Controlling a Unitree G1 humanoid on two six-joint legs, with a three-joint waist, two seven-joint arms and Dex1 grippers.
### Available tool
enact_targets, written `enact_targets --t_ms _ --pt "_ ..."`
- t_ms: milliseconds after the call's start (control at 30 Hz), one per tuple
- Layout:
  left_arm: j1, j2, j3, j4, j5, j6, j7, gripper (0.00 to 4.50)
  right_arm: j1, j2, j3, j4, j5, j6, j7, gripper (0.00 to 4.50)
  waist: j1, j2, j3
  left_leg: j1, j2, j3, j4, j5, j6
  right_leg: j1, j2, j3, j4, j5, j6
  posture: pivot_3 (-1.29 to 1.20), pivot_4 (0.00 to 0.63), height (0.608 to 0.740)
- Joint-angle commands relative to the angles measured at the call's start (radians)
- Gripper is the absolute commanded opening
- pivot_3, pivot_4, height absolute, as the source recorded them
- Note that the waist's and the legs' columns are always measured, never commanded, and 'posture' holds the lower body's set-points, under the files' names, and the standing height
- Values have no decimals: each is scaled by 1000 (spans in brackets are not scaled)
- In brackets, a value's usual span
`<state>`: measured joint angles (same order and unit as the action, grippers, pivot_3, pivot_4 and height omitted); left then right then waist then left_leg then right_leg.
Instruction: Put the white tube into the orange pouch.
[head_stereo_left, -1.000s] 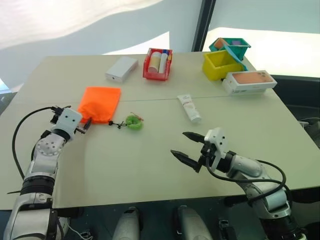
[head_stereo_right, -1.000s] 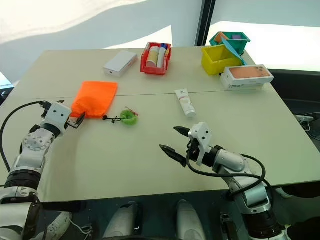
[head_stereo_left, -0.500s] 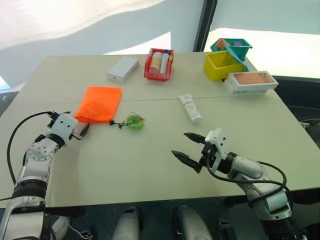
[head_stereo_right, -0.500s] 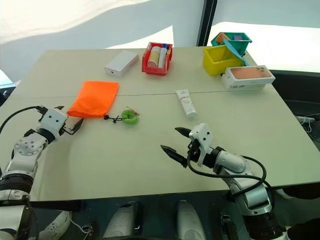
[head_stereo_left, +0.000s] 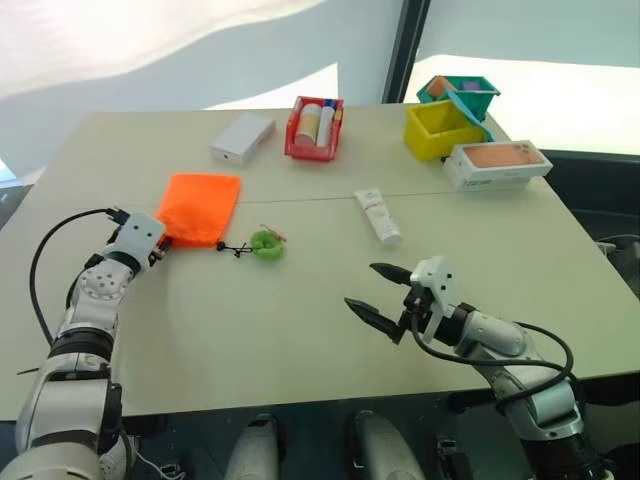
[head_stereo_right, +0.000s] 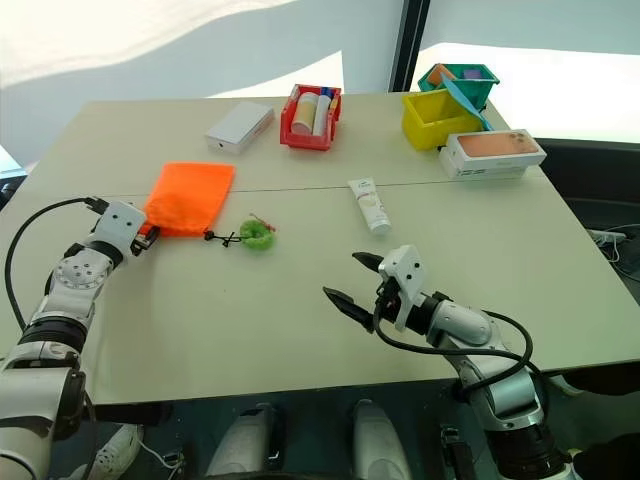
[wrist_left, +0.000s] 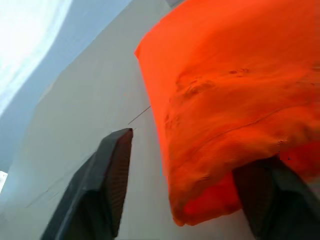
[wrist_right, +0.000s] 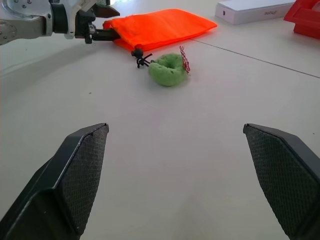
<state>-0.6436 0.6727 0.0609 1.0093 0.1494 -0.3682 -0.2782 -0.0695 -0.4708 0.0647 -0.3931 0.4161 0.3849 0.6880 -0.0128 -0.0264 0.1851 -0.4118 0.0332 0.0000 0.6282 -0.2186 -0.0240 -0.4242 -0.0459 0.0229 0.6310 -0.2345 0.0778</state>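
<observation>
On the beige table (head_stereo_left: 300, 300), in the head views, the orange pouch (head_stereo_left: 200, 208) lies flat on the left half, its thin black cord running to a fuzzy green ring (head_stereo_left: 266, 244) just beside its near right corner. The left gripper (head_stereo_left: 160, 245) sits at the pouch's near left corner, its fingers reaching the fabric edge. The white tube (head_stereo_left: 379, 216) lies on its own near the table's middle, well apart from the pouch and from both arms, cap end toward the robot. The right gripper (head_stereo_left: 379, 291) hovers over bare table nearer than the tube, its two black fingers spread wide with nothing between them. Along the far edge stand a flat white box (head_stereo_left: 243, 137), a red bin (head_stereo_left: 315, 129) with bottles, a yellow bin (head_stereo_left: 441, 130), a teal bin (head_stereo_left: 462, 92) and a box with a pink top (head_stereo_left: 498, 162).

In the left wrist view, the pouch's (wrist_left: 235, 105) corner bulges between the two dark fingers (wrist_left: 107, 185); one finger stands clear of the cloth on one side, the other is tucked under the fabric, so the jaws are partly apart around the corner, and whether they pinch it I cannot tell.

In the right wrist view, the right gripper's fingers (wrist_right: 80, 170) stand far apart over the tabletop, with the green ring (wrist_right: 169, 69), the pouch (wrist_right: 160, 27) and the left gripper (wrist_right: 102, 22) at the pouch's corner beyond.
</observation>
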Motion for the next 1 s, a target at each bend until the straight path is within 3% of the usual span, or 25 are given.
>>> enact_targets --t_ms 33,100,267,400,633,867,1000 --pt "-29 14 4 4 -2 -32 11 993 -5 -2 -23 -54 12 -13 -4 4500 1 0 0 0 0 0 0 0 0 0 0 0 0 0 0 0 150 740" --pt "-23 15 4 2 -5 -39 8 72 -4 -1 -22 -54 12 -13 -6 4500 3 0 0 0 0 0 0 0 0 0 0 0 0 0 0 0 150 740" --pt "49 3 52 -131 -99 -34 -72 72 -6 3 -19 -50 10 -19 -5 4500 1 0 0 0 0 0 1 0 0 0 -1 0 0 0 0 0 150 740" --pt "196 -9 85 -400 -202 46 -162 72 -7 6 -19 -45 10 -23 -3 4500 -3 0 0 0 0 0 0 0 0 0 -1 0 0 0 -1 0 150 740" --pt "491 -71 94 -1059 -362 384 -190 72 -30 11 -7 -6 8 -34 21 4500 2 0 0 1 1 0 0 0 0 1 -3 1 1 -2 -4 0 150 740" --pt "628 -159 29 -1482 -432 650 -138 72 -86 32 -32 90 18 -36 22 4500 0 0 0 2 0 1 2 0 0 3 -3 1 0 -2 -4 0 150 740" --pt "666 -185 29 -1619 -496 757 -130 72 -119 37 -37 151 2 -52 25 4500 0 0 0 2 0 0 2 0 0 3 -1 1 0 -2 -4 0 150 740"
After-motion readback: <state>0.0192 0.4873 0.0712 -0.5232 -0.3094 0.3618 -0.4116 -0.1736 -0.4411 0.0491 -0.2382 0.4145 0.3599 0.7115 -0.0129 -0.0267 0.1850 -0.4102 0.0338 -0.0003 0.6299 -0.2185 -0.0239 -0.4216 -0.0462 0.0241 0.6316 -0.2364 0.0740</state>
